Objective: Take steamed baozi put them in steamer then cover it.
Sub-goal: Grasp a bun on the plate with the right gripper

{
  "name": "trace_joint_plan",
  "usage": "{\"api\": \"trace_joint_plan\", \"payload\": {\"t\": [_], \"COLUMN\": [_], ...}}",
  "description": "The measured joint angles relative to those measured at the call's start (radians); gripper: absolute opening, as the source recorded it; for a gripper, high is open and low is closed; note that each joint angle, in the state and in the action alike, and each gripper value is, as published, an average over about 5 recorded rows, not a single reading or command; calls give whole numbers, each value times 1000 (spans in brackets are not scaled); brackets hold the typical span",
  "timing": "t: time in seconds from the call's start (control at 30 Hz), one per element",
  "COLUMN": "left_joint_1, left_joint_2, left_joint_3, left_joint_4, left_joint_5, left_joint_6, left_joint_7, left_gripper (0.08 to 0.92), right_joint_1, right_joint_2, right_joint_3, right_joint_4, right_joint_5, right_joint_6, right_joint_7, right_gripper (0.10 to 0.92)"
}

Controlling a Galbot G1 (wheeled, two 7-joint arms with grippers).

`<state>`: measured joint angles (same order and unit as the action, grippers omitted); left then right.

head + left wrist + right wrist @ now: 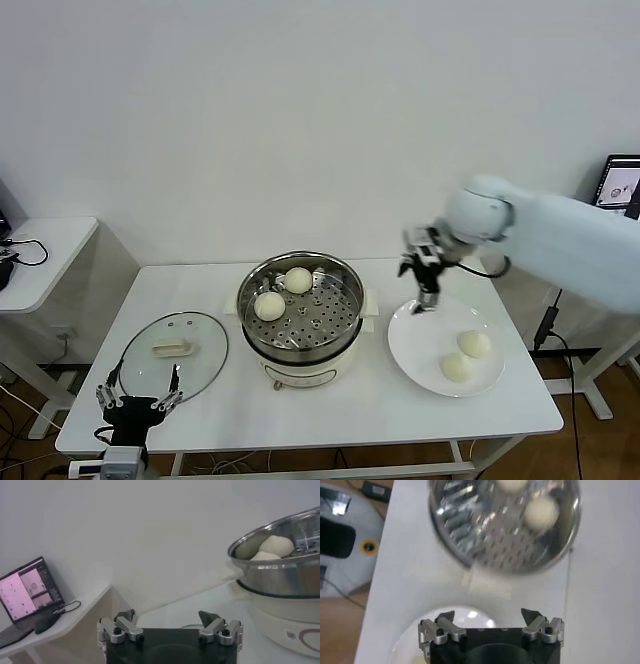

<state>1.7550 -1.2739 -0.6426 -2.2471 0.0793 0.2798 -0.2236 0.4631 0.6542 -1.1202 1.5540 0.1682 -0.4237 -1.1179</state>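
Observation:
The steel steamer (345, 285) stands mid-table on its cream base with two baozi inside: one (269, 306) at its left, one (298, 280) at the back. Two more baozi (474, 343) (457, 367) lie on the white plate (415, 340) to the right. The glass cover (172, 355) lies flat on the table to the left. My right gripper (425, 300) is open and empty, above the plate's far-left rim, between the steamer and the plate's baozi. In the right wrist view (488, 615) the steamer (445, 525) and a baozi (541, 511) lie beyond it. My left gripper (138, 400) is open and parked at the table's front-left edge, by the cover.
A small side table (45, 255) with cables stands to the left. A laptop (27, 592) sits on it in the left wrist view. A screen (622, 182) shows at the far right. The wall lies close behind the table.

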Motion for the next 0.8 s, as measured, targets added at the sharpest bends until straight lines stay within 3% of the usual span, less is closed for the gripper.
{"api": "trace_joint_plan", "payload": {"t": [0.37,0.8], "left_joint_1": [2,11], "left_joint_2": [-12,-18], "left_joint_3": [10,6], "left_joint_4": [10,14], "left_joint_5": [18,26], "left_joint_6": [0,0], "left_joint_7": [2,4], "left_gripper": [823,823], "right_joint_1": [-315,-558], "right_joint_2": [-127,-117], "right_joint_3": [214,371], "right_joint_4": [-12,-93], "right_joint_5": [-198,-323], "right_joint_6": [83,118], "right_joint_7": [6,37], "right_gripper": [823,823]}}
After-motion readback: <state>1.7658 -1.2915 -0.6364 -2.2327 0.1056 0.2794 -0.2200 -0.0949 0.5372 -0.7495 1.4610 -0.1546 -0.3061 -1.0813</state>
